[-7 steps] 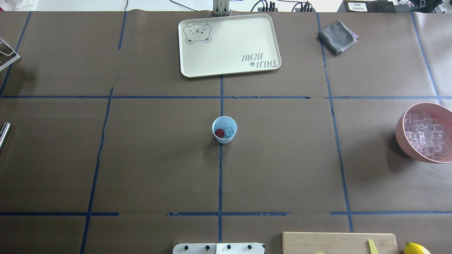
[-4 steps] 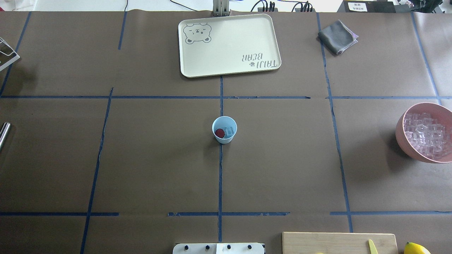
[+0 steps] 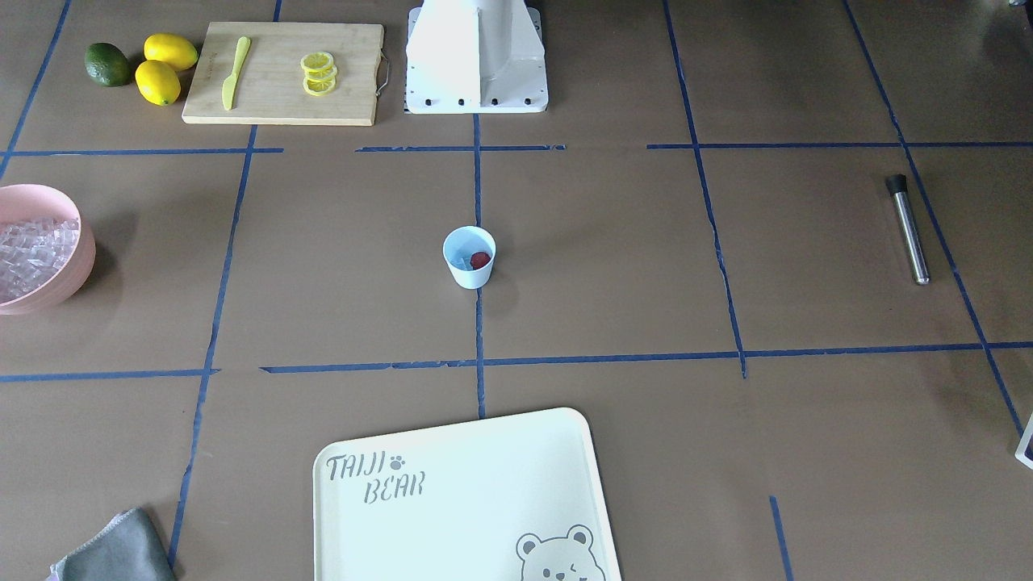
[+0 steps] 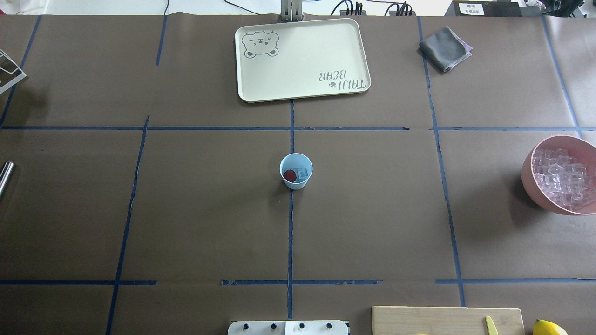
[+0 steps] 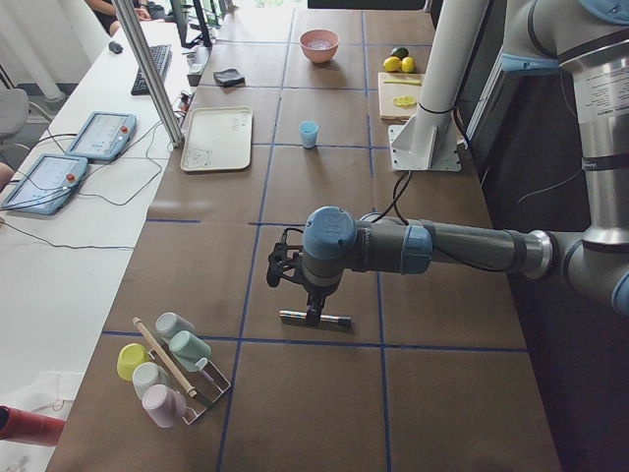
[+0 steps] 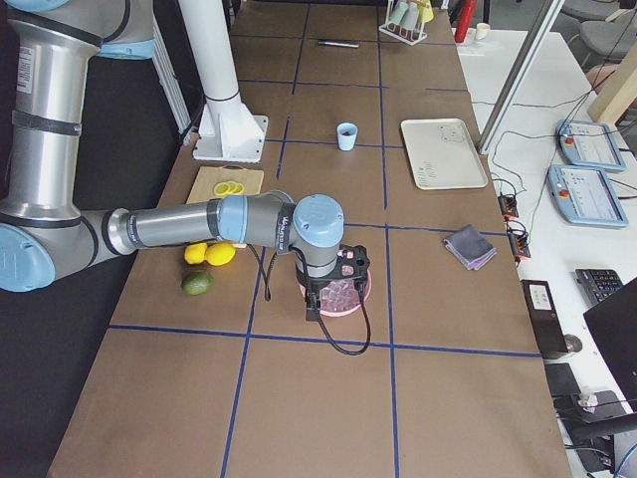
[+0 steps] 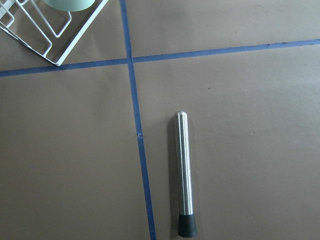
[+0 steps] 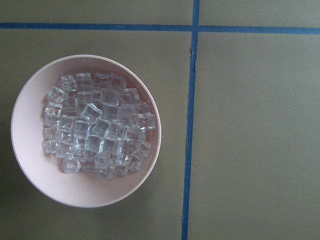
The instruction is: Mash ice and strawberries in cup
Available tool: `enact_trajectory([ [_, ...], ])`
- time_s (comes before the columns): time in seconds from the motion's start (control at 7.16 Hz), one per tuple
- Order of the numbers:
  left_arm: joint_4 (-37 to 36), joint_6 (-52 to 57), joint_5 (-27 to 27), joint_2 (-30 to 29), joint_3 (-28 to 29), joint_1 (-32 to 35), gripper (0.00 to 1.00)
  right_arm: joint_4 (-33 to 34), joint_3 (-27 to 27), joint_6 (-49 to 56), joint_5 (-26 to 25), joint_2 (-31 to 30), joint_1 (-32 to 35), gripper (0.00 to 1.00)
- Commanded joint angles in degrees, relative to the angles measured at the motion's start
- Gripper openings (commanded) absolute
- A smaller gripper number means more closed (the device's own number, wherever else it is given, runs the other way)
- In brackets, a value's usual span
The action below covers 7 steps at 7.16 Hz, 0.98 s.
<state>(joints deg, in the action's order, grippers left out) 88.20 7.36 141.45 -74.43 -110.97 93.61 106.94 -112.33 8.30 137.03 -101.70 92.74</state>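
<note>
Nothing has moved vs 1 s ago in the overhead view: cup, tray, bowl and cloth are all in the same spots.

The brown-paper table (image 4: 209, 209) has a blue tape grid. The left arm (image 5: 442, 246) reaches out high near the table's left end. The right arm (image 6: 189, 227) does the same near the right end. A cream bear tray (image 4: 302, 60) lies at the mid far edge. A wooden cutting board (image 3: 274, 97) sits at the near edge, by the robot base. The pink bowl (image 8: 30, 150) at the right edge is full of ice (image 8: 95, 125). A grey cloth (image 4: 444, 49) lies toward the far right corner.

The cup (image 4: 294, 182) stands upright at table centre on the middle tape line. Inside it are a strawberry (image 4: 289, 175) and an ice cube (image 4: 302, 173), side by side.

A steel muddler (image 7: 183, 170) lies flat near the left edge. The left gripper (image 5: 314, 310) hangs high over it. The right gripper (image 6: 331, 292) hangs over the pink bowl. The cup is well apart from both, roughly midway between them. Both grippers' fingers are spread.
</note>
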Motion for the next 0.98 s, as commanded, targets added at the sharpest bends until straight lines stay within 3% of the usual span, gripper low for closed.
enact_trajectory([
  [0.0,0.1,-0.2,0.0,0.8,0.5,0.0,1.00,-0.2,0.0,-0.3,-0.2,0.0,-0.6,0.99],
  [0.42,0.6,-0.2,0.0,0.3,0.6,-0.1,1.00,-0.1,0.6,-0.1,-0.4,4.0,-1.2,1.00],
  [0.84,0.6,0.0,-0.2,0.2,0.8,-0.1,1.00,-0.1,0.4,0.0,0.2,4.0,-1.1,1.00],
])
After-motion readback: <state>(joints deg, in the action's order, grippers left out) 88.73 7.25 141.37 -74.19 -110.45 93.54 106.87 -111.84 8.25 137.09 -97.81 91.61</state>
